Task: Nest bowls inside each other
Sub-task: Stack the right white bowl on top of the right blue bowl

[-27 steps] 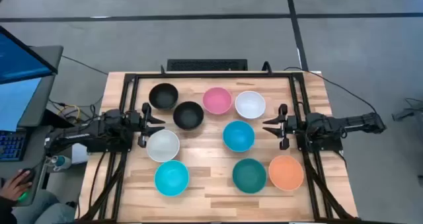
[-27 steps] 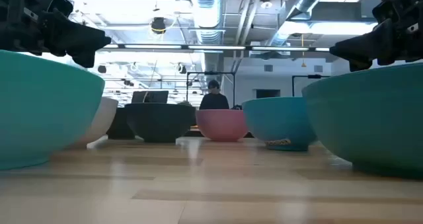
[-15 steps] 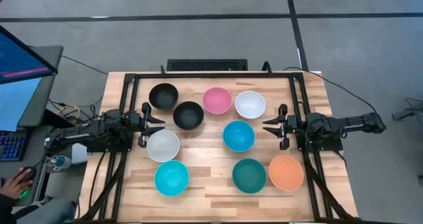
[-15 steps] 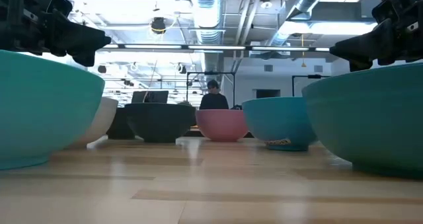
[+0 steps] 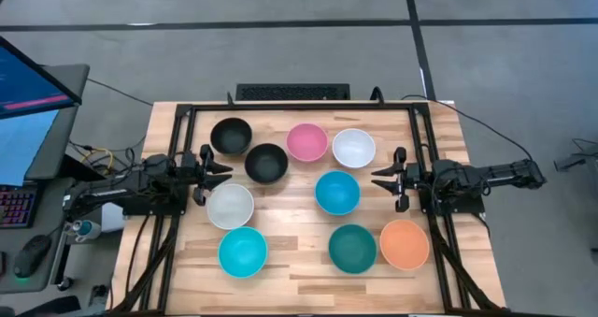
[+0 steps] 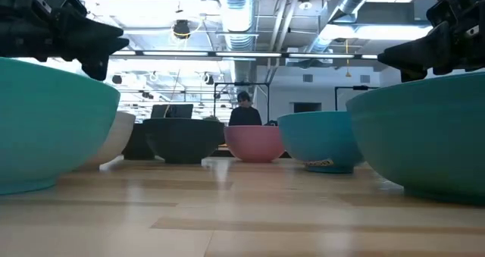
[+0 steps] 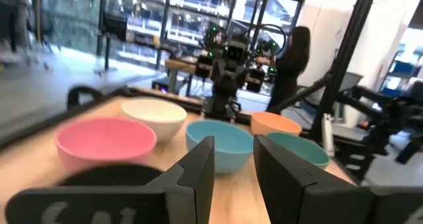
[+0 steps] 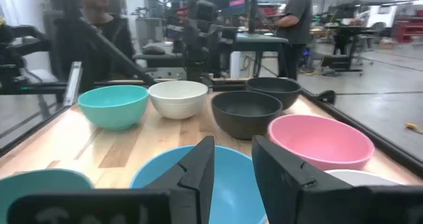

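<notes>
Pale wooden plank tabletop [image 5: 299,261] is ringed by grey floor [image 5: 280,55]; left gripper [image 5: 207,165] at nine o'clock and right gripper [image 5: 393,179] at three are held slightly apart, clamping nothing.

bare table [image 5: 290,247] front-centre — bowls [image 5: 337,193] flanking

Nine round plastic bowls stand upright and separate on the table, none nested. Far row: black bowl [image 5: 231,136], second black bowl [image 5: 266,163] just beside it, pink bowl [image 5: 306,142], white bowl [image 5: 353,148] next to the pink one. Middle: second white bowl [image 5: 230,206], cyan bowl [image 5: 337,193]. Near row: second cyan bowl [image 5: 243,252], teal-green bowl [image 5: 352,248], orange bowl [image 5: 405,244] beside it.
</notes>
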Robot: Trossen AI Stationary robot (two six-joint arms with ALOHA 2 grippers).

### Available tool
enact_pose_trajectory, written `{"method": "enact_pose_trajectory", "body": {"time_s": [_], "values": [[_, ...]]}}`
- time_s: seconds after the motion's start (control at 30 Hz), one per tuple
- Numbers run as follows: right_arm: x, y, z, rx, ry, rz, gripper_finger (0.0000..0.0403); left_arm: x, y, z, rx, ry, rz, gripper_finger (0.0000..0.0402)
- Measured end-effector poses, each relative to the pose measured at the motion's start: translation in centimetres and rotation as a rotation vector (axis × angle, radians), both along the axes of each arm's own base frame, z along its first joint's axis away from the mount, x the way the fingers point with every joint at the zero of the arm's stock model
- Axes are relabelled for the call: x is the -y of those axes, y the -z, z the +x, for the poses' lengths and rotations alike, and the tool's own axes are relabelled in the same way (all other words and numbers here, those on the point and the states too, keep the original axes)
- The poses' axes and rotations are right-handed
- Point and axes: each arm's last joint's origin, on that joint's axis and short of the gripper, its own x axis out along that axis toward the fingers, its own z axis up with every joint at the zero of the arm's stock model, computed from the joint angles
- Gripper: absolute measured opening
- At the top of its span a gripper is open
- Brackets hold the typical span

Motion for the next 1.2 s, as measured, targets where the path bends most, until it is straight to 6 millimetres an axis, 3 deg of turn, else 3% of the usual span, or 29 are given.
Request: {"method": "enact_pose_trajectory", "body": {"time_s": [0.23,0.37,0.63,0.77,0.97,1.1,1.2], "values": [[0.8,-0.2,-0.1,0.022,0.198,-0.002,0.0125,-0.3,-0.1,0.0,0.029,-0.08,-0.155,0.0096],[1.4,-0.3,-0.2,0.017,0.333,-0.04,0.0125,-0.7,-0.9,-0.3,0.164,-0.211,-0.371,0.0096],[2.1,-0.2,-0.2,-0.038,0.407,-0.208,0.0125,-0.7,-2.9,-0.9,0.414,-0.135,-0.567,0.0096],[2.2,-0.2,-0.3,-0.034,0.417,-0.192,0.0125,-0.5,-4.6,-1.3,0.441,-0.068,-0.554,0.0096],[2.5,-2.0,-0.4,0.172,0.476,-0.022,0.0125,-0.6,-10.0,-0.3,0.064,-0.211,-0.307,0.0096],[2.6,-4.5,-1.1,0.435,0.464,0.111,0.0125,-1.1,-13.6,1.6,-0.318,-0.287,-0.09,0.0096],[3.2,-5.4,-2.0,0.637,0.645,0.342,0.0123,-1.7,-14.7,3.0,-0.664,-0.375,0.002,0.0096]]}}
